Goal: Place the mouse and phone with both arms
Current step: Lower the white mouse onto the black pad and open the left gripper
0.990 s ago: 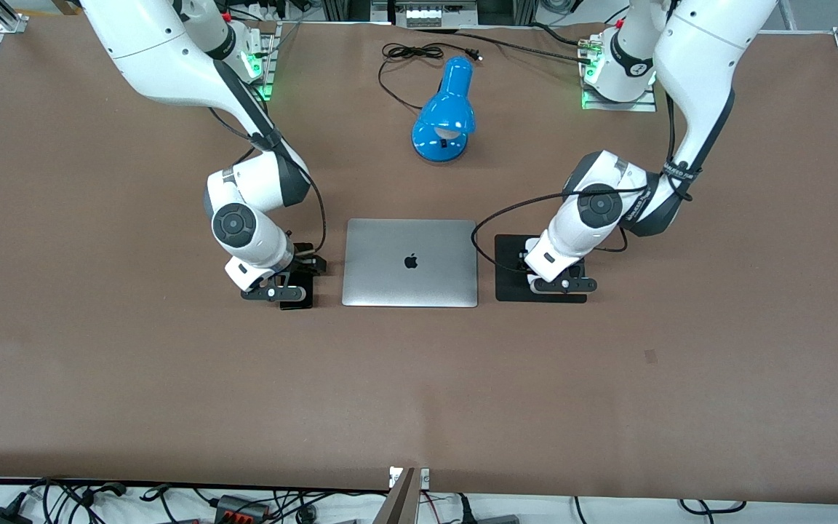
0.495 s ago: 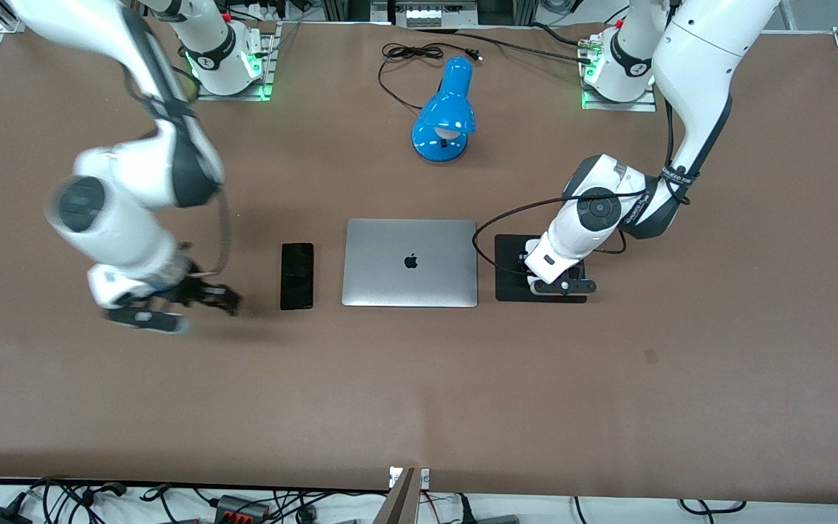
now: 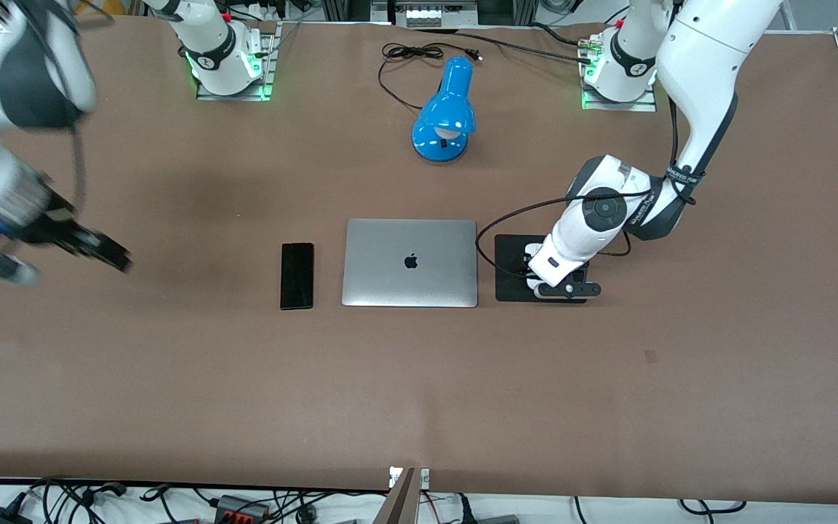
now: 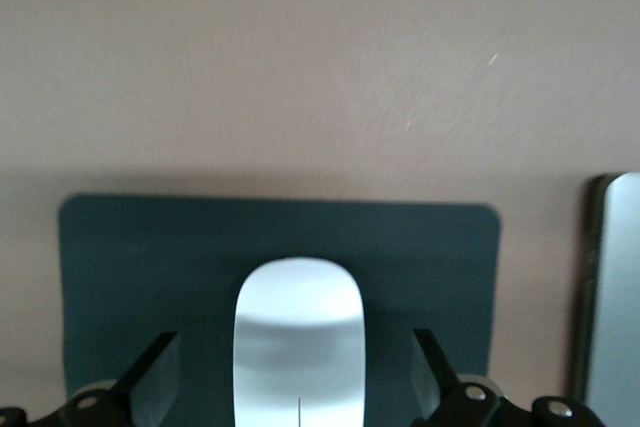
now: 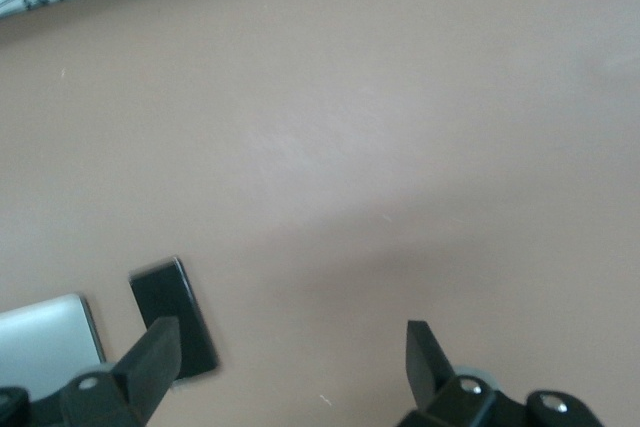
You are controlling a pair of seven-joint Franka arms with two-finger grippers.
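A closed silver laptop [image 3: 410, 263] sits at the middle of the frame on a brown table [image 3: 419, 378]. Just beside it, toward the right arm's end of the table, the phone [image 3: 297, 276] lies flat and free, parallel to the laptop's edge. The right gripper [image 3: 41, 251] is at the far left of the frame, blurred, up over bare table and well apart from the phone; its wrist view shows the fingers [image 5: 150, 362] spread wide with nothing between them.

On the laptop's other flank lies a black pad [image 3: 510, 273], centre right of the frame. The left gripper [image 3: 563, 288] is down over it. Its wrist view shows the mouse [image 4: 298, 352] resting on the pad, with the fingers [image 4: 155, 377] parted on either side and a clear gap to each.

The risk I see lies here. If the left gripper lifts at a slant, a finger could clip the mouse and push it toward the pad's edge. The right arm seems to pose little threat. A blue desk lamp [image 3: 445, 113] lies at top centre, clear of both arms.
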